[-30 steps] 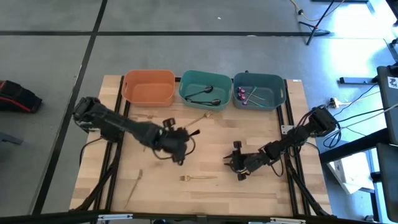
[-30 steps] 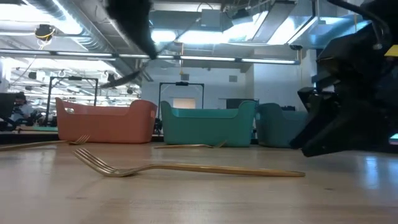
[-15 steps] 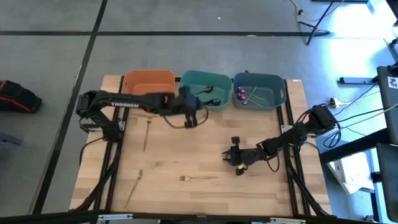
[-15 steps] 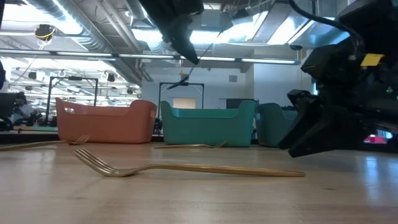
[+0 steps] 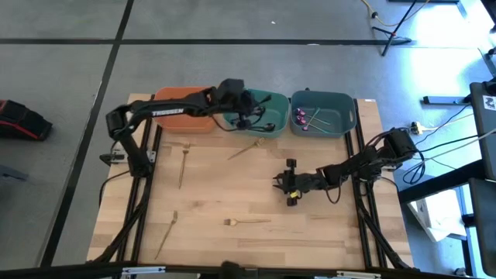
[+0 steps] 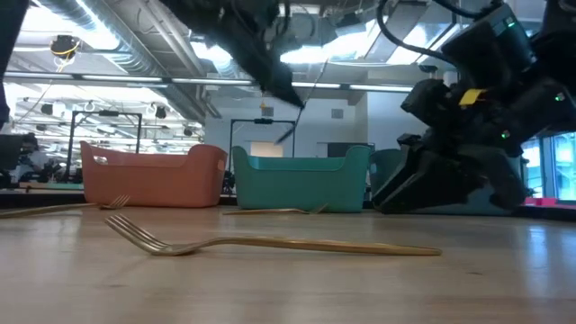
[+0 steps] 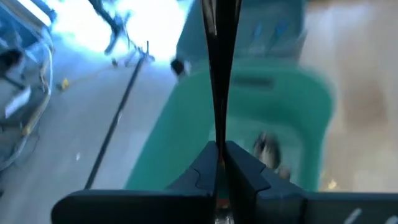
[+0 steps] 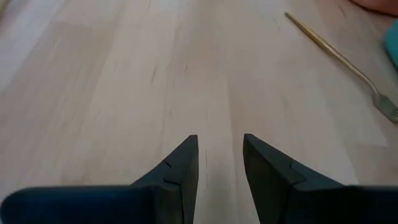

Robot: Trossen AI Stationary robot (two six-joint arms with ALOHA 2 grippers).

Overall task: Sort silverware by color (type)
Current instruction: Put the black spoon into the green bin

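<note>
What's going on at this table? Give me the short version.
The robot is sorting silverware into bins. The left gripper is over the teal bin, shut on a dark utensil above two dark pieces already lying in there. The blue-grey bin holds purple pieces. The orange bin shows nothing inside. Four gold forks lie loose on the table. The right gripper is open and empty, low over mid-table.
</note>
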